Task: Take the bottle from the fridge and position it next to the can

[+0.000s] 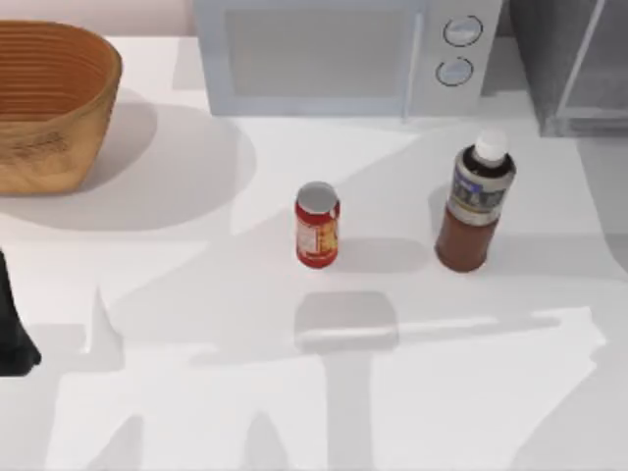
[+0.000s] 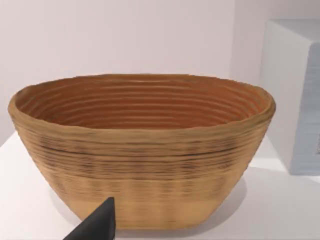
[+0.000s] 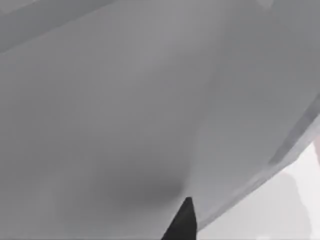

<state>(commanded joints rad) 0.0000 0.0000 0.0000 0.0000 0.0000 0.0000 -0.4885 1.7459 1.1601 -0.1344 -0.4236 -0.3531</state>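
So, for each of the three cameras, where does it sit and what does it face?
Top view: above the table, looking down on the can, the bottle, the microwave and the fridge; the left arm shows at the left edge.
Left wrist view: low, facing the basket; one dark fingertip shows.
Right wrist view: close to a grey surface; one dark fingertip shows.
Shared: the basket in top and left wrist views.

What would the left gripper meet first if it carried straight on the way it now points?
Most likely the wicker basket: in the left wrist view it stands directly ahead of the left gripper's fingers, with bare table between, though depth is uncertain.
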